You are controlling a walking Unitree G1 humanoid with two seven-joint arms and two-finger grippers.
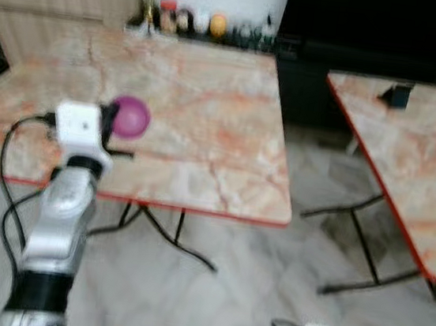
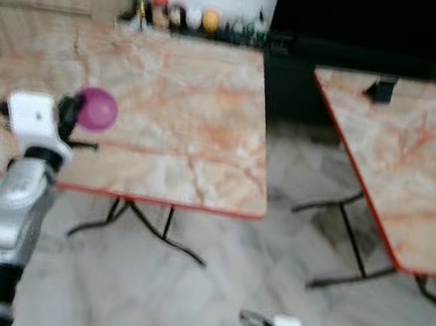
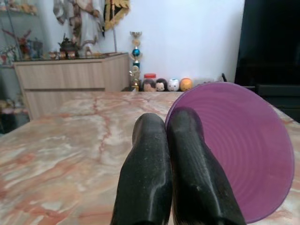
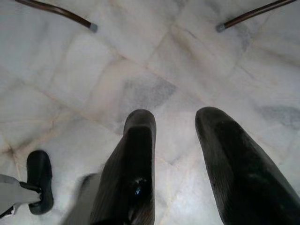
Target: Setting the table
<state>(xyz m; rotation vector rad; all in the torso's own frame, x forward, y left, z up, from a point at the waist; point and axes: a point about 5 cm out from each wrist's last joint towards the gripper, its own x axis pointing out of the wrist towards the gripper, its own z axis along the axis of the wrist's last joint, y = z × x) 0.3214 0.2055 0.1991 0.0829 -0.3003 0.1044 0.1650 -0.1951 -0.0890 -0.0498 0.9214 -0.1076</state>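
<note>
My left gripper (image 3: 168, 140) pinches the purple plate (image 3: 243, 150) by its rim, above the marble table (image 1: 208, 114); right gripper (image 4: 180, 154) hangs open.

far shelf jars (image 1: 194, 22) blurred, r. table (image 1: 410, 155) cropped

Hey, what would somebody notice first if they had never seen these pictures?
The purple plate stands out, pinched on edge by the left gripper over the near-left part of the marble table. A second marble table stands to the right. The right gripper hangs open above the pale tiled floor.
</note>
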